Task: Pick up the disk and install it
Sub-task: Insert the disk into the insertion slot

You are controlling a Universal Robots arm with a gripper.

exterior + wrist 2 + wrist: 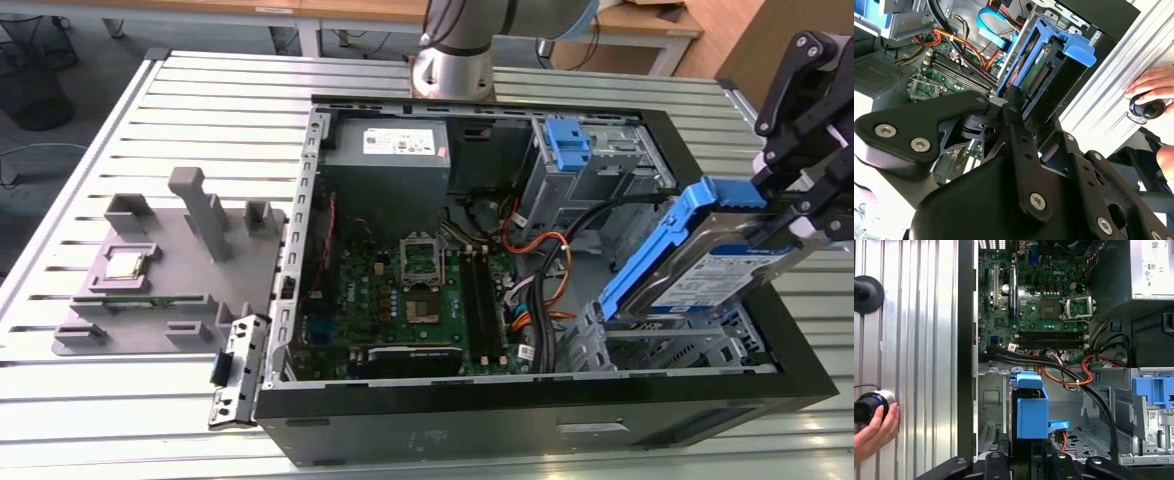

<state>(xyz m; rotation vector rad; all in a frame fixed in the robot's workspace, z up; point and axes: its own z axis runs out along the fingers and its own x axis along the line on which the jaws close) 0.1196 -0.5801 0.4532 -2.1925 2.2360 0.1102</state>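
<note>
The pincer (790, 215) is clamped on the upper end of the disk (705, 268), a silver-grey hard drive with a white-and-blue label in a blue plastic carrier. It hangs tilted over the drive cage (667, 345) in the open computer case (534, 425). The drive looks stiff, weighty and shock-sensitive, so it is best gripped by its rigid edges rather than the carrier tabs.

Slatted metal table (120, 420) bears the open computer case (534, 430) and a grey holder (200, 285)

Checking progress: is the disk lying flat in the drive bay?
No, the disk is tilted, its upper end in the gripper.
</note>
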